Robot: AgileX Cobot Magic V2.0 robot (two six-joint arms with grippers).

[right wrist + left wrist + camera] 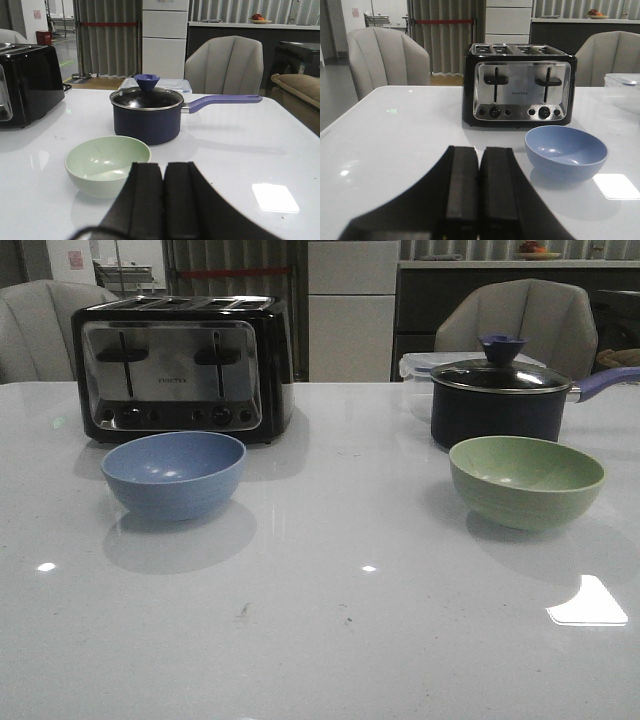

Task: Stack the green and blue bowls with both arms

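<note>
The dusty blue bowl point(174, 474) sits upright and empty on the white table, left of centre, in front of the toaster. It also shows in the left wrist view point(566, 152). The sage green bowl point(526, 480) sits upright and empty at the right, in front of the saucepan, and shows in the right wrist view point(107, 164). My left gripper point(480, 150) is shut and empty, short of the blue bowl and beside it. My right gripper point(164, 165) is shut and empty, just short of the green bowl. Neither arm shows in the front view.
A black and chrome toaster point(180, 365) stands behind the blue bowl. A dark saucepan point(500, 400) with a blue-knobbed lid and long handle stands behind the green bowl, with a clear lidded container point(420, 368) behind it. Grey chairs point(520, 325) stand beyond the table.
</note>
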